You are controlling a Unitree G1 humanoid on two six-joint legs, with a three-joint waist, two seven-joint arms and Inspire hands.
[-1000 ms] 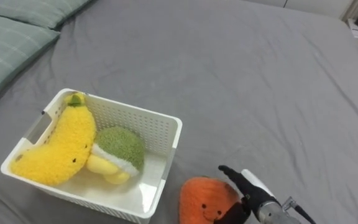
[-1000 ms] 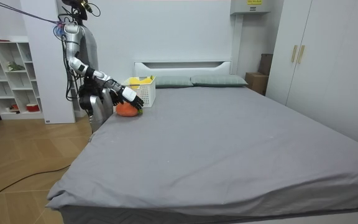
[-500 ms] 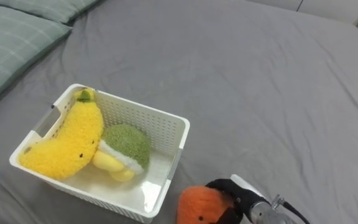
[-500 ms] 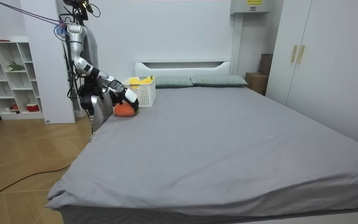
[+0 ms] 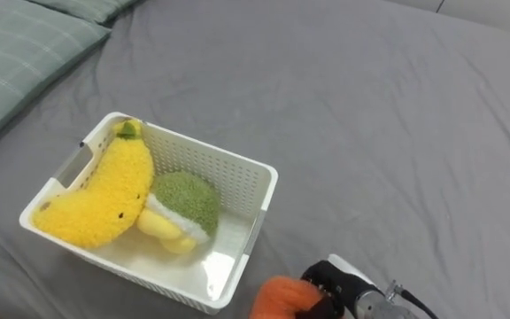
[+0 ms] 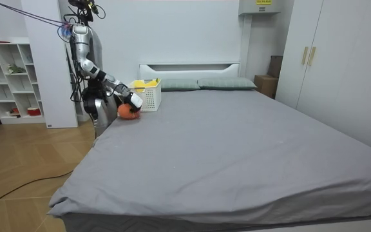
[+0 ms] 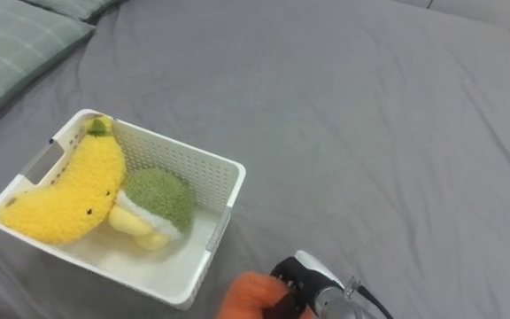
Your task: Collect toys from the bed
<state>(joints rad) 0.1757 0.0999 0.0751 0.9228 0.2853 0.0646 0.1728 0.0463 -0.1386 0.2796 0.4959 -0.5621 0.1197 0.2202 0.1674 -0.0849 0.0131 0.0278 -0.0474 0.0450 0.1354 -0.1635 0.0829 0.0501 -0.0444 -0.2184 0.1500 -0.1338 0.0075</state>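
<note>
An orange plush toy point(image 5: 277, 298) lies on the grey bed at the bottom edge of the eye views, just right of the white slatted basket point(image 5: 268, 182). My right hand point(image 5: 336, 285) comes in from the lower right, its dark fingers curled over the toy's top. The basket holds a yellow banana plush point(image 5: 104, 199) and a green and yellow plush point(image 5: 184, 202). In the room view I stand at the bed's head end on the room view's left, with the right hand point(image 6: 134, 102) on the orange toy point(image 6: 129, 112) beside the basket point(image 6: 150, 96).
Green checked pillows point(image 5: 16, 53) lie at the upper left near the headboard. The grey sheet point(image 5: 388, 133) stretches wide to the right of the basket. A white shelf point(image 6: 11, 77) stands behind me and wardrobes point(image 6: 340, 58) line the right-hand wall in the room view.
My right hand's fingers have gone from straight to curled over the orange toy. Hand and toy drew back toward me. The eye views shifted a little.
</note>
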